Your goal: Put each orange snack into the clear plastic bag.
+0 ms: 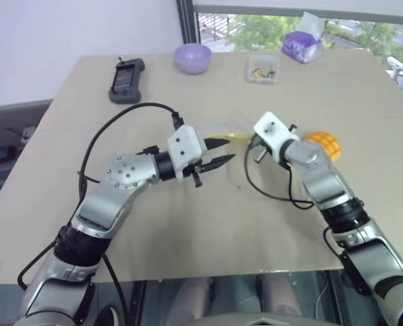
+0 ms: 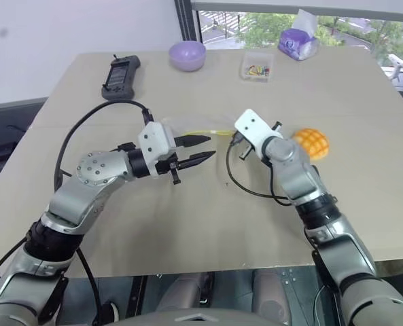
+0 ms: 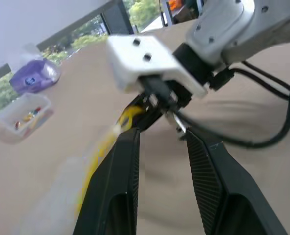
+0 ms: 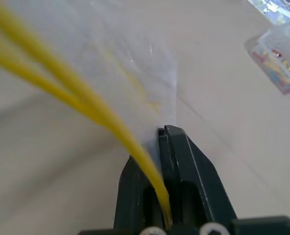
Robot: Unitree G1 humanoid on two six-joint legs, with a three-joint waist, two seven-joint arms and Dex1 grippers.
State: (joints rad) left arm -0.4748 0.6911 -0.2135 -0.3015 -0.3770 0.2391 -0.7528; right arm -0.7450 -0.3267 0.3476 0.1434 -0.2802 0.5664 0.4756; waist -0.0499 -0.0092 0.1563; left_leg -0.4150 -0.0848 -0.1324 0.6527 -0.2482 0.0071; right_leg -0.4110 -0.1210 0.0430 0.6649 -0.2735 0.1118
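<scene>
One orange snack (image 1: 325, 145), a round bun with a grid top, lies on the table just behind my right wrist. My right gripper (image 4: 167, 133) is shut on an edge of the clear plastic bag (image 4: 125, 63), beside its yellow seal strip (image 4: 76, 93). The bag lies mid-table between my two hands, its strip (image 1: 234, 136) running leftward from the right gripper. My left gripper (image 1: 231, 149) points level at the right one, open, with nothing between its fingers (image 3: 127, 161); its upper fingertip is close to the strip.
Along the far edge stand a purple bowl (image 1: 191, 58), a black handheld device (image 1: 126, 80), a small clear box of colourful bits (image 1: 263, 69) and a purple tissue pack (image 1: 302, 46). Black cables loop from both wrists over the table (image 1: 187, 224).
</scene>
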